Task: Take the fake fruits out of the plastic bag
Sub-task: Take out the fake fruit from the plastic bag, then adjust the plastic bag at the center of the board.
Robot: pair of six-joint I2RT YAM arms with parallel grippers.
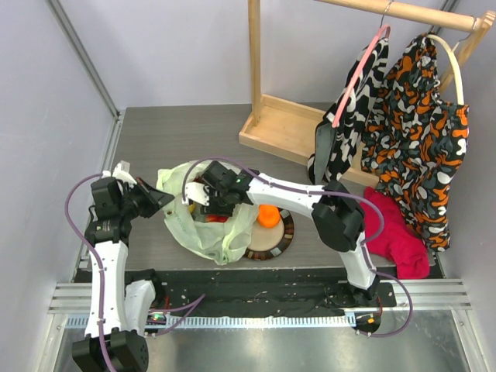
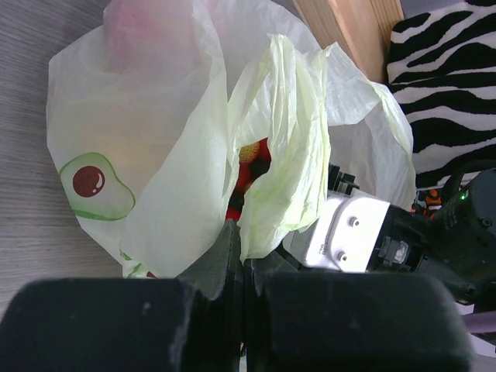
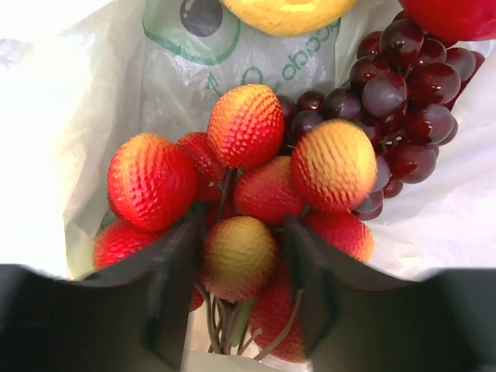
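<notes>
The pale green plastic bag [image 1: 203,229] lies on the table with its mouth open upward. My left gripper [image 1: 160,203] is shut on the bag's left edge; in the left wrist view the film [image 2: 155,155] is pinched between the closed jaws of that gripper [image 2: 239,246]. My right gripper [image 1: 211,204] reaches inside the bag. In the right wrist view this gripper [image 3: 240,236] is closing around the lower berries and stems of a red-orange berry bunch [image 3: 246,124]. A dark purple grape bunch [image 3: 399,101], a yellow lemon [image 3: 287,12] and a red apple [image 3: 457,15] lie beyond. An orange [image 1: 268,215] sits on the plate [image 1: 283,239].
A wooden clothes rack [image 1: 283,128] with two patterned garments [image 1: 415,139] stands at the back right. A red cloth [image 1: 399,232] lies to the right of the plate. The right arm's white wrist body [image 2: 349,232] sits close behind the bag's fold.
</notes>
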